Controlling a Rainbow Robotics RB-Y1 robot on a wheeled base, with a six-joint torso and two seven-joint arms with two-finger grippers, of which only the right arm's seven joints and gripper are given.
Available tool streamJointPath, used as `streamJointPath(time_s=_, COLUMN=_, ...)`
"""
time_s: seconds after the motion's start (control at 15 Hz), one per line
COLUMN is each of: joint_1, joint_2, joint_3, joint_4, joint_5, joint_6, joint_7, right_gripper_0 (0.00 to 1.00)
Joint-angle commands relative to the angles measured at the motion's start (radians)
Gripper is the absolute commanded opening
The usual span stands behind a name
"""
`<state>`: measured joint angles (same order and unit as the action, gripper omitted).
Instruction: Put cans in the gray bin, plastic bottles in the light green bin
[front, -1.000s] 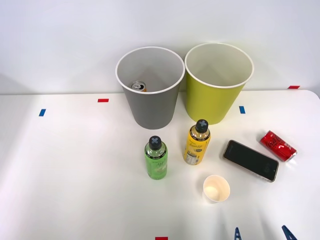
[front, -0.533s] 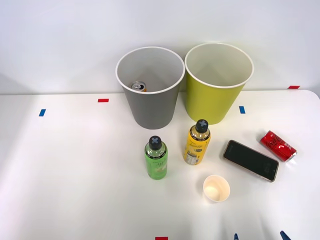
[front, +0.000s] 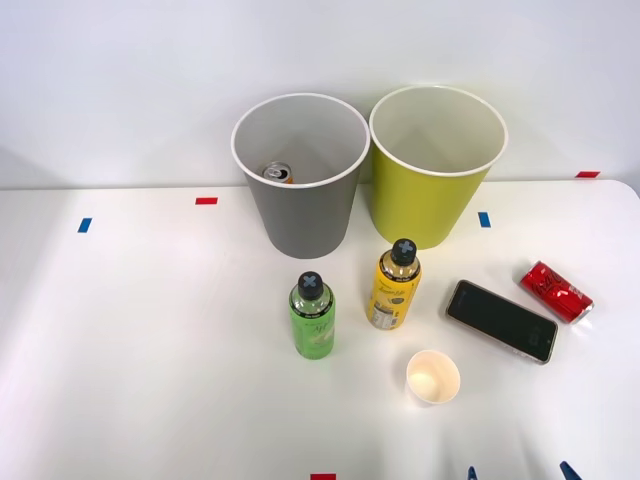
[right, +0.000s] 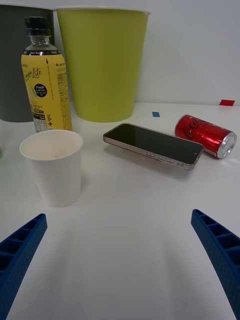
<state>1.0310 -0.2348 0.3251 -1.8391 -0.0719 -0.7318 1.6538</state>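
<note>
Nearest, at the table's (front: 150, 380) front edge, right gripper (right: 120, 260) spread wide, holding nothing, blue ribbed fingers (right: 20, 250) at the two corners of the wrist view and just tips in the front view. Just beyond, a white paper cup (front: 433, 377) standing upright, pale inside. Farther back and to the right, a dark phone (front: 501, 320) lying flat at a slant, and past it toward the table's right edge the red can (front: 556, 291) on its side, near the phone but apart from it, silver end toward the table's right side. Level with the phone, the yellow bottle (front: 394, 284) upright with black cap and yellow label, left of the phone; the green bottle (front: 312, 315) upright too, black-capped, left of the yellow one and a little nearer the front, the two apart. Behind the bottles, the gray bin (front: 300, 180) on the left and the green bin (front: 435, 170) on the right, standing side by side, rims just about touching, though hard to say whether truly in contact. Inside the gray bin, low against the wall, the top of the orange can (front: 277, 173), silver lid showing. Small red and blue tape marks (front: 206, 201) scattered on the tabletop; a plain pale wall (front: 120, 70) at the far back.
</note>
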Motion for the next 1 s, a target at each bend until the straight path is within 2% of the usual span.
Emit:
streamJointPath(time_s=0.07, joint_1=0.000, joint_2=0.000, joint_3=0.000, joint_4=0.000, joint_5=0.000, joint_6=0.000, joint_7=0.000, right_gripper_0=1.00)
streamJointPath(time_s=1.0, joint_1=0.000, joint_2=0.000, joint_3=0.000, joint_4=0.000, joint_5=0.000, joint_6=0.000, joint_7=0.000, right_gripper_0=1.00)
